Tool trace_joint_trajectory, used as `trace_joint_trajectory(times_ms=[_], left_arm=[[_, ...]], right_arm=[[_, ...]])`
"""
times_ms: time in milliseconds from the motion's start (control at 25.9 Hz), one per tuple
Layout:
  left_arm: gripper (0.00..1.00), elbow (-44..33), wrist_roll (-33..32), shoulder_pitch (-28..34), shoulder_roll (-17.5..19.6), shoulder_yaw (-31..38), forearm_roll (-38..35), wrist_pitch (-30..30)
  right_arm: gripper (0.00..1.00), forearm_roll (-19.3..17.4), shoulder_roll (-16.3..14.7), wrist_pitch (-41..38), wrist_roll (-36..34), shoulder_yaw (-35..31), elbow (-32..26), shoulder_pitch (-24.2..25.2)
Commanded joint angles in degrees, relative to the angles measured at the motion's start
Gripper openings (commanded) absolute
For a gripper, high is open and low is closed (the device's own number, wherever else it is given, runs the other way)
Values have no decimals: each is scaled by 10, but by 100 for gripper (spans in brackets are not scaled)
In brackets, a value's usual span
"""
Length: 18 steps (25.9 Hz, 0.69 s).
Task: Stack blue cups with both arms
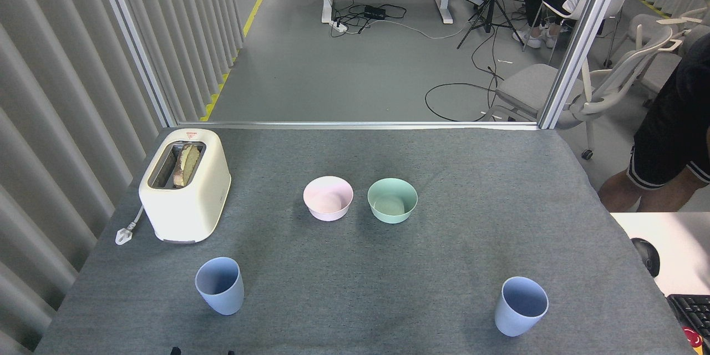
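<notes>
Two pale-blue cups stand upright and apart on the grey table cloth (pixel 355 288). The left blue cup (pixel 220 285) is near the front left, just in front of the toaster. The right blue cup (pixel 520 307) is near the front right. Both are empty with their mouths up. Neither arm shows in the head view; only tiny dark tips appear at the bottom edge around the left-centre, too small to read.
A cream toaster (pixel 186 186) with bread in its slot stands at the left, its plug (pixel 125 233) beside it. A pink bowl (pixel 328 197) and a mint-green bowl (pixel 392 199) sit mid-table. A person (pixel 665 150) stands at the right by a white desk (pixel 665 244).
</notes>
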Motion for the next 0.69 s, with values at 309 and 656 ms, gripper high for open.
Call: trace_joint_trajectory(times_ms=[309, 656], left_arm=[[100, 0, 2, 0, -1, 0, 1, 1], [100, 40, 0, -49, -5, -2, 1, 1]], right_arm=[[100, 1, -1, 0, 0, 1, 5, -2], [100, 2, -1, 2, 0, 9, 6, -2]])
